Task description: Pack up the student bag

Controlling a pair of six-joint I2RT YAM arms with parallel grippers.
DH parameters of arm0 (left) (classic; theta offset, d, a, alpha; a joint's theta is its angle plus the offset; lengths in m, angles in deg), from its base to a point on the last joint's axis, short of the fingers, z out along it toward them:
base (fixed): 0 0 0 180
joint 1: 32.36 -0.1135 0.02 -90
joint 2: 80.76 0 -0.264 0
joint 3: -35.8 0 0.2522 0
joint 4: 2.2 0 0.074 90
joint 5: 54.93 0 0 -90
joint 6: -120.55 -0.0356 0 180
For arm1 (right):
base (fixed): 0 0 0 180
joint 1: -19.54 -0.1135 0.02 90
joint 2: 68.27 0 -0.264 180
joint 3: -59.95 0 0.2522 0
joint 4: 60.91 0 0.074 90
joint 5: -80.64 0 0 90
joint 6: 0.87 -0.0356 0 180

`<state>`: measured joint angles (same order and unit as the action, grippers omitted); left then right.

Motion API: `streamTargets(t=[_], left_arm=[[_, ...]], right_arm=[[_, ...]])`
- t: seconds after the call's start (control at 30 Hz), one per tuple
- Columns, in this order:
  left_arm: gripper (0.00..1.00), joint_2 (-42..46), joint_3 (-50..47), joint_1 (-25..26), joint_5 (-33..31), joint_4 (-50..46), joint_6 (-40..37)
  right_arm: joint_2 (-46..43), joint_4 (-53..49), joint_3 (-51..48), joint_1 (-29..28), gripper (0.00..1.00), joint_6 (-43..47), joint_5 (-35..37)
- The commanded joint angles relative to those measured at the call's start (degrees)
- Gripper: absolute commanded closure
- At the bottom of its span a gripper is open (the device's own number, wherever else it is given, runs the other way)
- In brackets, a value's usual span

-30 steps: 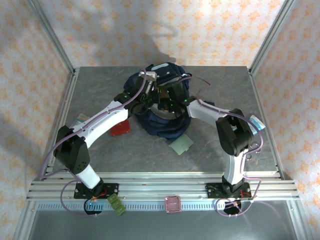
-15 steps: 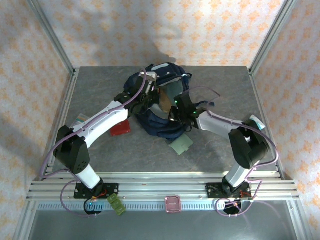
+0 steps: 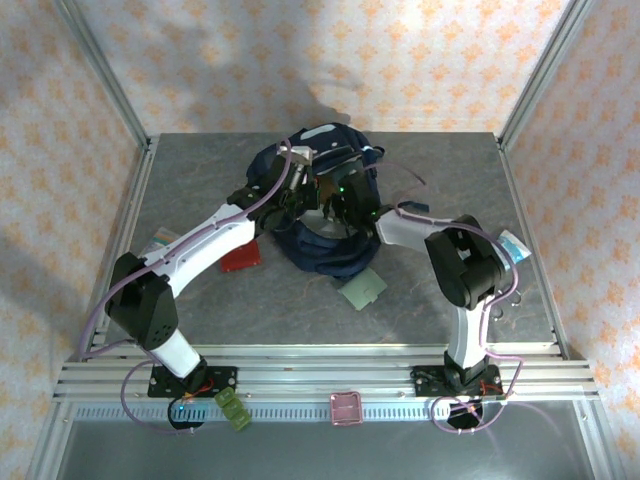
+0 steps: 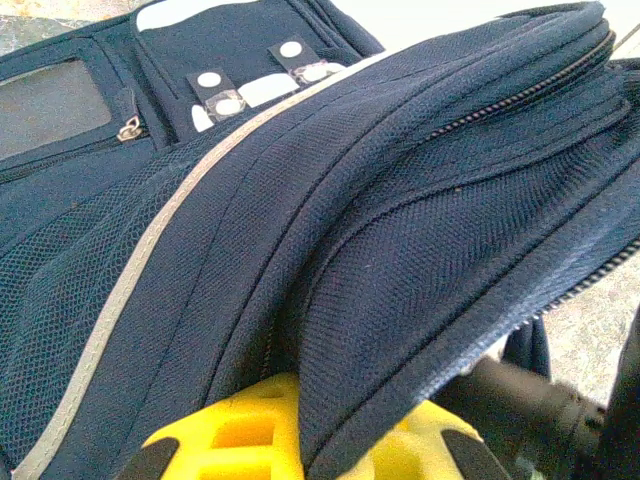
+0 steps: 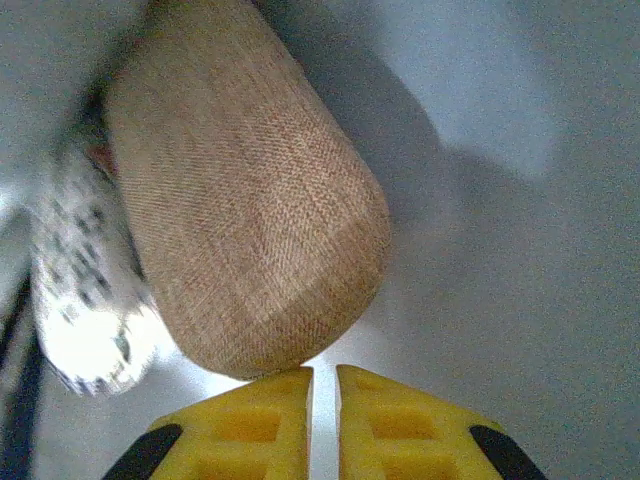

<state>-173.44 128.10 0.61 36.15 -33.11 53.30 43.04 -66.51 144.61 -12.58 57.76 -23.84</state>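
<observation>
I hold the large navy-blue fabric student bag [image 4: 350, 200] by a fold of its mesh cloth near the zip. My left gripper [image 4: 300, 445] is clamped on that fold, and the cloth runs down between the two yellow fingers. In the top view the bag lies in a heap at the middle of the far half of the grey stone-patterned table [image 3: 200, 300], with both my arms reaching into it.

My right gripper [image 5: 322, 372] is down inside the bag, over the pale grey lining [image 5: 500, 200]. Its fingers are together, with only a thin slit between them and nothing in it. Just ahead of their tips lies a tan woven cloth pouch with a rounded end [image 5: 250, 220]. A white, dark-speckled soft thing [image 5: 85, 290] is pressed against the pouch's left side. I judge that these two are already packed.

The packing looks partly done to me. A flat red item [image 3: 241, 257] still lies on the table just left of the bag, and a pale green square card [image 3: 362, 288] lies just in front of it. A small teal-and-white thing [image 3: 160, 240] sits near the left edge, too small to name. I reckon these still have to go in, and the zip has to be closed.
</observation>
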Motion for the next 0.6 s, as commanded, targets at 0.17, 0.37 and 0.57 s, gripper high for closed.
streamTargets(t=[0.17,0.37,0.57], left_arm=[[1.00,4.34,-0.52,1.09,-2.40,6.12,3.39],[1.00,1.72,1.71,0.15,-9.82,2.12,2.06],[1.00,2.30,0.47,-1.37,-9.37,2.99,2.57]], right_arm=[[-1.67,8.86,-0.30,0.57,0.75,2.24,-6.61],[-19.51,-2.38,-14.07,0.48,0.43,3.33,-1.21],[-31.16,-14.50,-23.48,2.08,0.25,-4.34,10.70]])
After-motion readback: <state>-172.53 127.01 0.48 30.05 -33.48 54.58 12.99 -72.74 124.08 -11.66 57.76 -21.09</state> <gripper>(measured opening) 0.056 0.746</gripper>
